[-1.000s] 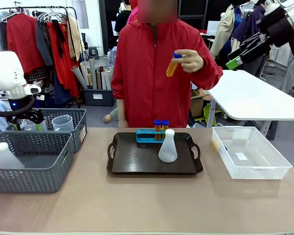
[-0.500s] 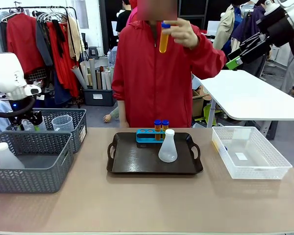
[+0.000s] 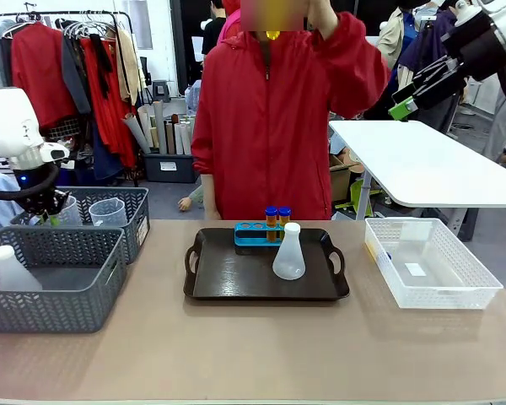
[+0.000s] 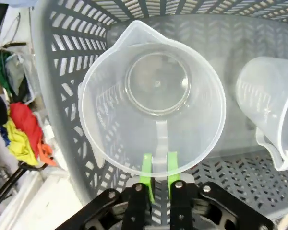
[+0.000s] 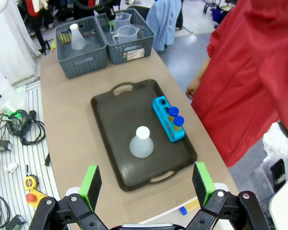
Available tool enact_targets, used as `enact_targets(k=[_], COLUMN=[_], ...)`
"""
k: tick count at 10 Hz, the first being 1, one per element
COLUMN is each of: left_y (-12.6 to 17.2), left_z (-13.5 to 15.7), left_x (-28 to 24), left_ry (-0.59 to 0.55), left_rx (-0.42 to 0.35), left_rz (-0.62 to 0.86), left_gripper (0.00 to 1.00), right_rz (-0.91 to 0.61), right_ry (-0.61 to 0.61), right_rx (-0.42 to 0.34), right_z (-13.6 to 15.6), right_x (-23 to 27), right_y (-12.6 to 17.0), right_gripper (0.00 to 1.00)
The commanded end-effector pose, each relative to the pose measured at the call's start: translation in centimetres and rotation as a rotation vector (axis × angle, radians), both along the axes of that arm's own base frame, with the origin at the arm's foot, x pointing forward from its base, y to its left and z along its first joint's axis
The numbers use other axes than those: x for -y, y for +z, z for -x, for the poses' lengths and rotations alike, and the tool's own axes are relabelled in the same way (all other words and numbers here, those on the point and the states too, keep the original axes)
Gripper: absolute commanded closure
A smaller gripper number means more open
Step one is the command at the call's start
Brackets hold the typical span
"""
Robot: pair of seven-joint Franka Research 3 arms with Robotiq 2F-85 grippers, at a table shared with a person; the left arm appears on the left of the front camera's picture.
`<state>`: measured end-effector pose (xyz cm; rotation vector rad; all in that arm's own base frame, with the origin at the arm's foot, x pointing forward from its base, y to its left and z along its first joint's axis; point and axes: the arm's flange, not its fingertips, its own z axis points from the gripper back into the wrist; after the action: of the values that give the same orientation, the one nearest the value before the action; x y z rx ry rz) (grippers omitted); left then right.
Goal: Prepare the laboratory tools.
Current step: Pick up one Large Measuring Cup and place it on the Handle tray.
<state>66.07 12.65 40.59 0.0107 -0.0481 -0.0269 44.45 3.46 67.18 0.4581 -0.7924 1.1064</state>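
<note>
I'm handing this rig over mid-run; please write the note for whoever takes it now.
Left gripper: jaws shut on the handle of a measuring beaker in the far grey basket.
Right gripper: open, empty, raised above the table.
Done: conical flask and two orange tubes in a blue rack on the tray.
Left: probably lift the beaker out; a second beaker sits beside it, a spare flask in the near basket.

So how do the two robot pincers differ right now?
The left pincer is shut on a clear beaker down in a grey basket; the right pincer is open and holds nothing. The left sits low, the right high above the table. Both have green pads.
</note>
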Motion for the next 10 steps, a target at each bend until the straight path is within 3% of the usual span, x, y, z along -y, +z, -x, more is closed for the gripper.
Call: enact_targets(k=[1,4,5,7,8,10], left_y=[2.0,6.0,8.3,14.0,16.9,22.6], left_z=[0.7,0.8,1.1,1.9,2.4,3.7], left_x=[0.1,1.1,1.6,2.9,3.4,5.2], left_ry=[-0.029,-0.045,-0.079,-0.163,-0.212,-0.37], left_rx=[0.015,0.001,-0.01,0.058,0.056,0.106], left_rz=[-0.006,-0.012,-0.015,-0.018,-0.028,-0.002], left_gripper=[1.0,1.0,1.0,1.0,1.0,1.0], right_rz=[-0.013,-0.013,-0.013,-0.013,-0.013,-0.013], right_ry=[0.005,0.005,0.005,0.005,0.005,0.005], right_rx=[0.001,0.001,0.001,0.001,0.001,0.001], right_z=[0.0,0.0,0.0,0.0,0.0,0.0], right_x=[-0.1,-0.1,-0.1,-0.1,-0.1,-0.1], right_y=[0.1,0.1,0.1,0.1,0.1,0.1], right_gripper=[0.0,0.0,0.0,0.0,0.0,0.0])
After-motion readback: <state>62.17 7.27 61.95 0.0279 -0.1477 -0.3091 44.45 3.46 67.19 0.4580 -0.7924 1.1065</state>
